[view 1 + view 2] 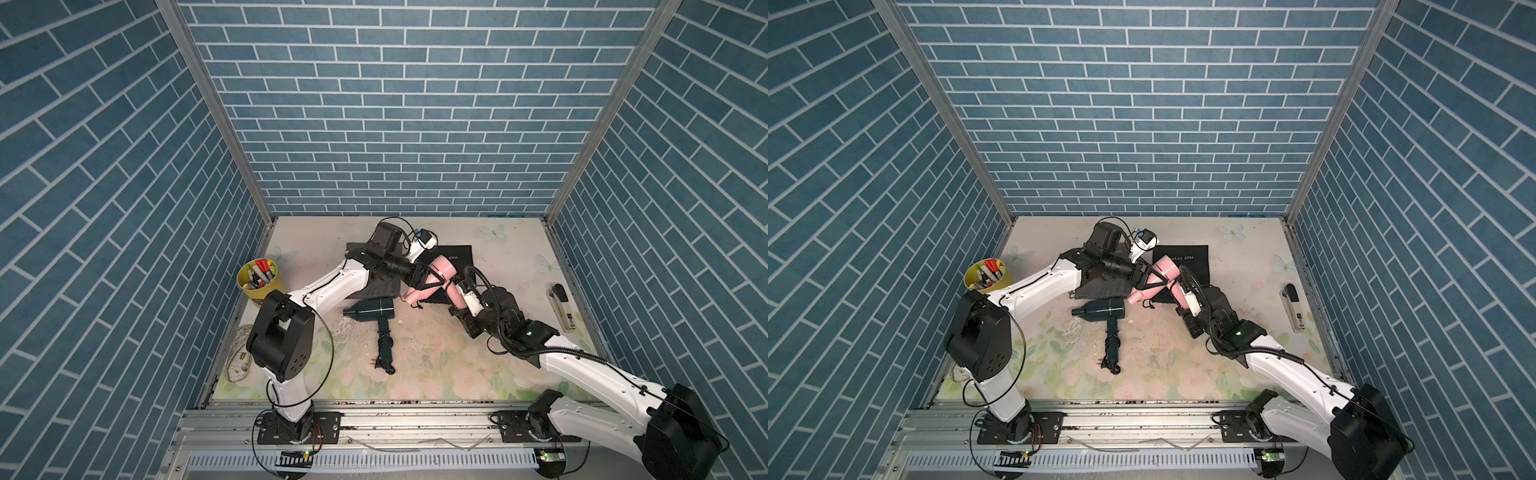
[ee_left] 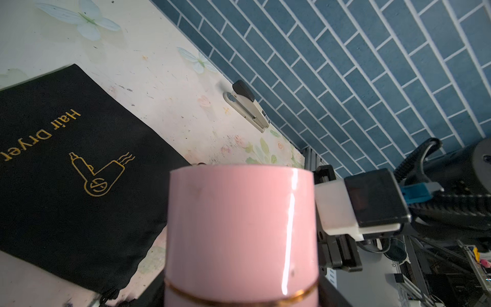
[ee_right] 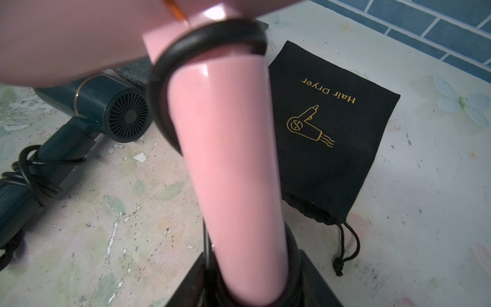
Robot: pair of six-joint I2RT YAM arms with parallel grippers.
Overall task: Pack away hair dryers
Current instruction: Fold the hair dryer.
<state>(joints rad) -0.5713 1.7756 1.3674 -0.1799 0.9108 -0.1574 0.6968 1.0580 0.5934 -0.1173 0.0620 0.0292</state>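
Observation:
The pink hair dryer hangs above the table between both arms, over the black "Hair Dryer" pouch. My left gripper is shut on its barrel. My right gripper is shut on its handle, which fills the gap between the jaws; a black cord loops round the top of the handle. The dark teal hair dryer lies on the table to the left, its cord coiled round its handle.
A grey pouch lies flat under my left forearm, just behind the teal dryer. A yellow cup of markers stands at the left edge. A stapler lies by the right wall.

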